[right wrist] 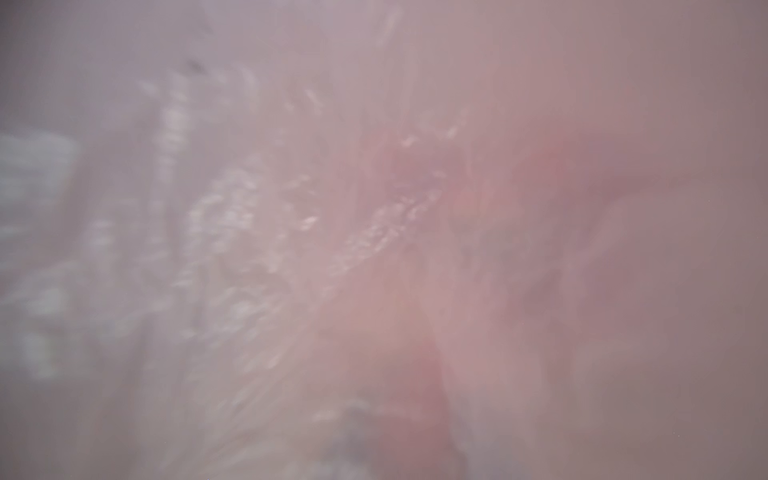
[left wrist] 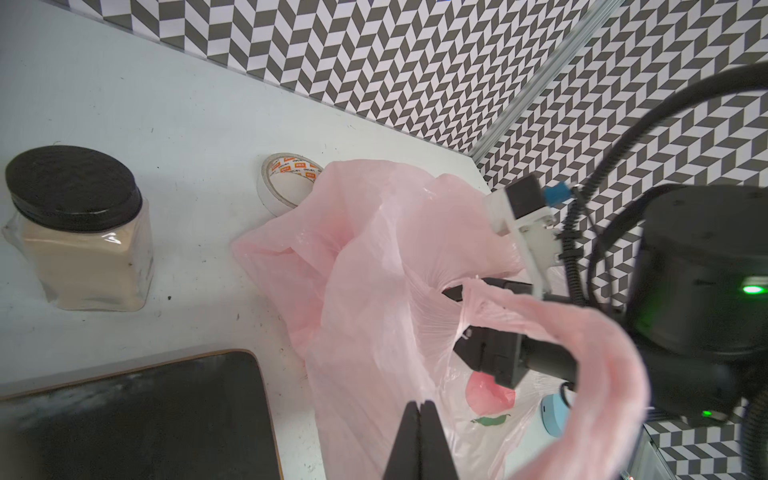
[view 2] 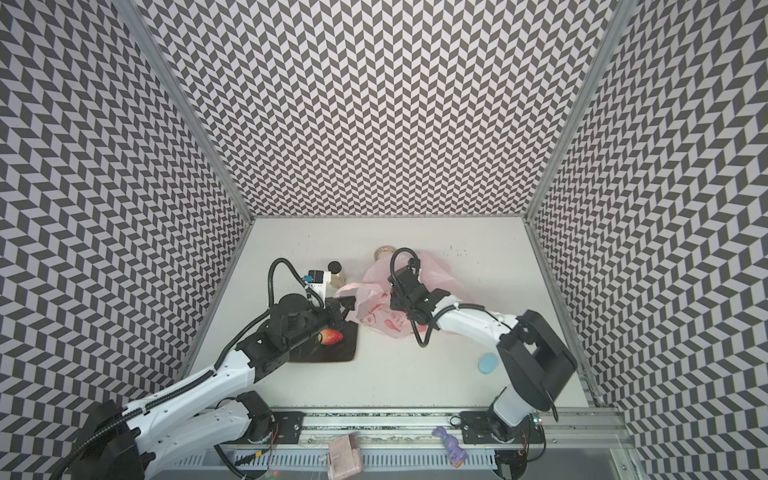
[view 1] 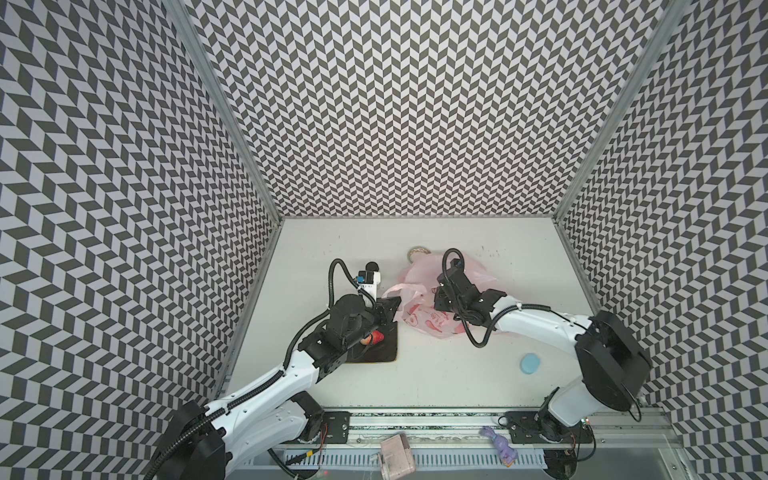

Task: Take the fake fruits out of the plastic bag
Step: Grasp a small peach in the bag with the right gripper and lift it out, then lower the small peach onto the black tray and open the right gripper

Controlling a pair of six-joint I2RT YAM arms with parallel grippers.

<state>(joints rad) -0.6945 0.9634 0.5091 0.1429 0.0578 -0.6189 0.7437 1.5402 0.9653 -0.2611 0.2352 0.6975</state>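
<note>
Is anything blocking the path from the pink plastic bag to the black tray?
Yes. The left arm stretches over much of the black square tray, where a glossy red-and-yellow fake fruit lies; its shut left end effector pinches the thin pink plastic bag's edge.

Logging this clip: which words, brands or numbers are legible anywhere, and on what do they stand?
"deli", seemingly, seen upside down: cardboard core of the white tape roll; its orange labels are too small to read.
Red lettering on the translucent pink plastic bag: too blurred to read.
Nothing else legible.
</note>
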